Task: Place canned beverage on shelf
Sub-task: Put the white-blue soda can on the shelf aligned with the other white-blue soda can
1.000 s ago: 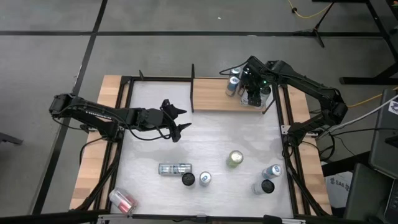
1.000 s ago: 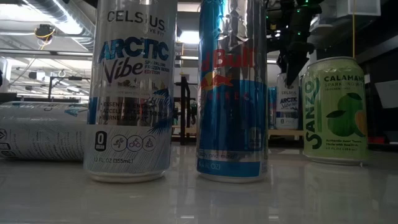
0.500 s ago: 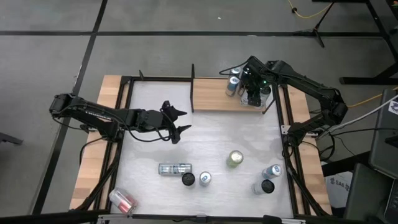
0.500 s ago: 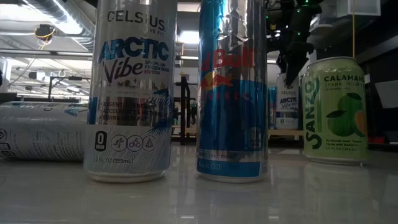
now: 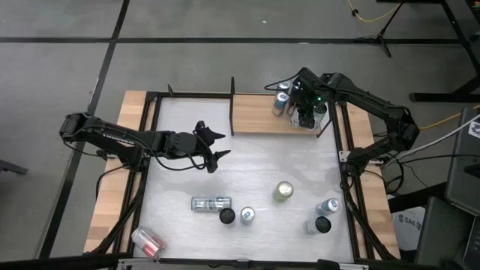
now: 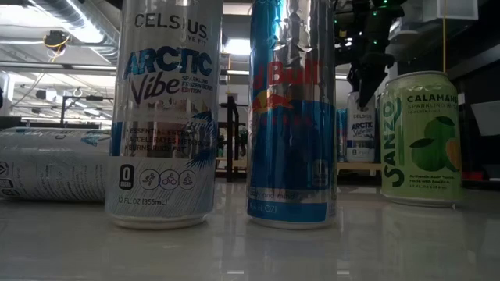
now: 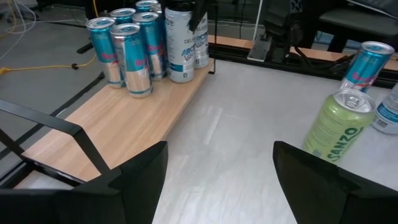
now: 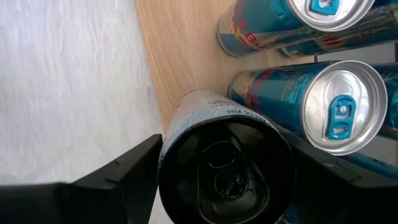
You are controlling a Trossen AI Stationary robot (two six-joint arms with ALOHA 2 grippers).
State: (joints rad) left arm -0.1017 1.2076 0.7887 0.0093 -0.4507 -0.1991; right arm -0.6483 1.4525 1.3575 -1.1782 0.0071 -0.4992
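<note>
**Setting the can down gently on the shelf**

At the front of the counter [image 5: 247,169], loose cans [image 5: 283,191] are waiting. Most stand up and two lie on their sides. They are well apart from the work and need not be touched.

Farther back, over the middle of the counter, the left fingers [image 7: 134,180] are spread wide and hold nothing. That arm is only waiting.

At the far edge is the shelf [image 5: 255,116]. The can [image 8: 227,165] with the dark top is gripped on both sides by the right fingers [image 8: 124,180]. It stands upright at the front edge of the board, just beside a bunch of blue cans [image 8: 336,106] that are already in place.

It looks as if the can is down, or nearly down, on the wood. So the step in hand is most likely the letting go.

- The can should be kept straight, so it is not tipped.
- Its whole bottom should be on the board, not over the edge.
- The fingers should be opened slowly and only a little, because the blue cans are so close.
- The arm should then be lifted straight up, so nothing is knocked.
</note>
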